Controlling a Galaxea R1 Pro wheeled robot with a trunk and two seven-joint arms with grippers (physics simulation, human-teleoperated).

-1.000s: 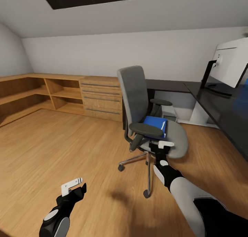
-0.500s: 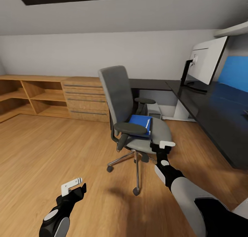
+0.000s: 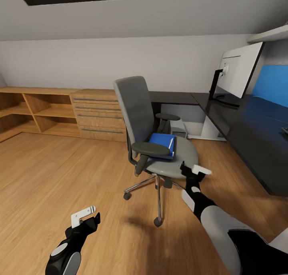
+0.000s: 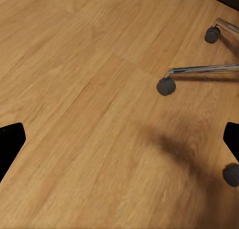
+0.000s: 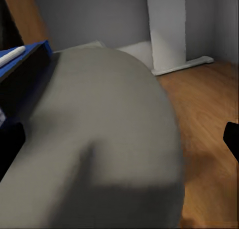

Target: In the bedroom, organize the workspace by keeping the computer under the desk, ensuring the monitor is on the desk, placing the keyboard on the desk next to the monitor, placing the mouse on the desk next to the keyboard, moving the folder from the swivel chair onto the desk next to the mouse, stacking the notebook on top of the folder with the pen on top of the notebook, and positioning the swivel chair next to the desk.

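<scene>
Beside the chair (image 3: pixel 160 147), the right pincer (image 3: pixel 195 172) is hovering spread at the seat edge, lining up on the folder (image 3: pixel 161 140); left pincer (image 3: pixel 86 216) spread, idle.

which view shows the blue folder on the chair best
The head view: the folder lies flat on the swivel chair seat, nearly whole, its near corner behind the armrest, a pale stick on its right edge. The right wrist view catches just part of the folder at the left edge, on the grey seat. The left wrist view shows floor and chair castors.

Light wooden floor (image 3: pixel 60 175), grey walls (image 3: pixel 100 63), low wooden cabinets (image 3: pixel 64 113).
</scene>
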